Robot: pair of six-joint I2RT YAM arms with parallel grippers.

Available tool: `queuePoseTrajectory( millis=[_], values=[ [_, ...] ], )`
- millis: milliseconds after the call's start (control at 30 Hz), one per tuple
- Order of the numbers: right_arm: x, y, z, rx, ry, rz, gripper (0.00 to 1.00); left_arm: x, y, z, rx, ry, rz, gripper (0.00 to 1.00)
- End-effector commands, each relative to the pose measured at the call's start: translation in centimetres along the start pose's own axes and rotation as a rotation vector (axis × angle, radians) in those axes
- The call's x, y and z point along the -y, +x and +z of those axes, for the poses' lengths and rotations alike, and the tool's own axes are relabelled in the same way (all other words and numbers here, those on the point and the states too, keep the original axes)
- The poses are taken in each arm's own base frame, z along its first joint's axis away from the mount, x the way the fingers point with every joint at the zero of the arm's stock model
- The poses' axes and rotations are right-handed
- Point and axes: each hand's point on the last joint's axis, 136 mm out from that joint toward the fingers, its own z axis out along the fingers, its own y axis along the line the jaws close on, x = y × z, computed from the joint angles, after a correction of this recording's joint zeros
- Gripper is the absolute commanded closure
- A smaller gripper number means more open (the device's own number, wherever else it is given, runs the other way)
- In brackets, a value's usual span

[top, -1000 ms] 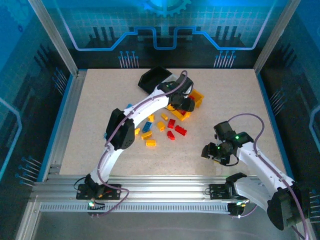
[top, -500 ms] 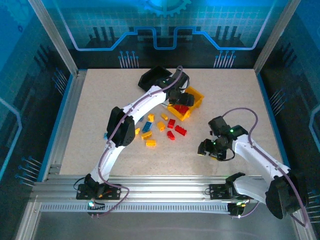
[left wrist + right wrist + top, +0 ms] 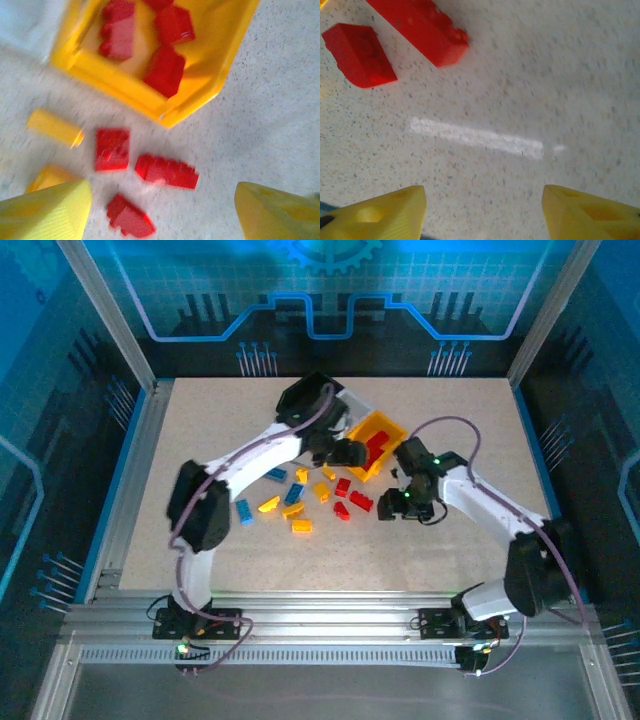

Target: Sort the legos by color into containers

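1. The table [image 3: 450,420] is carrying the whole job. The row of bins is sitting at 12 o'clock from the loose pile, with the black bin [image 3: 303,395] at its 10 o'clock end and the yellow-orange bin [image 3: 398,430] at its 4 o'clock end.
2. The yellow-orange bin is holding several red bricks [image 3: 165,70]. If I am treating red as its colour, the yellow bricks [image 3: 301,526] could lure me into dropping them there too.
3. I am hanging my left gripper [image 3: 345,452] at the 7 o'clock corner of that bin, jaws spread and pinching nothing. A low sweep here could clip the bin wall and drag the joined row out of place.
4. I am holding my right gripper [image 3: 392,502] at 3 o'clock from the red cluster, jaws also spread and empty over bare table. Both my arms are crowding the same patch, so reaching together risks a knock between them.
5. Three loose red bricks [image 3: 167,171] are lying close together just at 6 o'clock of the bin. My wide jaws could catch two at once or flick one away.
6. Blue bricks [image 3: 295,492] are lying at 9 o'clock of the reds, mixed among the yellows. A careless pinch could take the wrong colour.
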Motion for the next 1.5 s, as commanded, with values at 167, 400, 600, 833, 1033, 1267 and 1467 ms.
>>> queuePoseTrajectory(
  millis=[167,400,600,833,1033,1267,1467],
  values=[
    [-2.4,-4.7,2.5,-0.02,0.044,-0.32,0.33,-5.5,5.8,-5.5,0.012,0.029,-0.203,0.21],
    [-3.5,-6.5,4.5,-0.053,0.058,-0.406,0.32,-8.5,8.4,-7.3,0.03,0.002,-0.285,0.19],
    [-3.8,-7.3,5.8,-0.078,0.076,-0.431,0.32,-9.5,9.1,-7.2,0.034,0.014,-0.338,0.18],
    [-3.6,-7.7,7.1,-0.106,0.111,-0.435,0.35,-10.1,9.6,-7.1,0.02,0.006,-0.349,0.17],
    [-3.4,-7.8,8.5,-0.139,0.123,-0.436,0.4,-10.5,10.3,-6.9,0.022,0.013,-0.385,0.17],
    [-3.7,-8.3,9.1,-0.146,0.119,-0.421,0.51,-11.3,11.7,-7.0,0.033,0.004,-0.419,0.16],
    [-3.9,-7.8,8.6,-0.141,0.118,-0.417,0.67,-11.3,11.6,-6.9,0.037,0.005,-0.42,0.15]
  ],
)
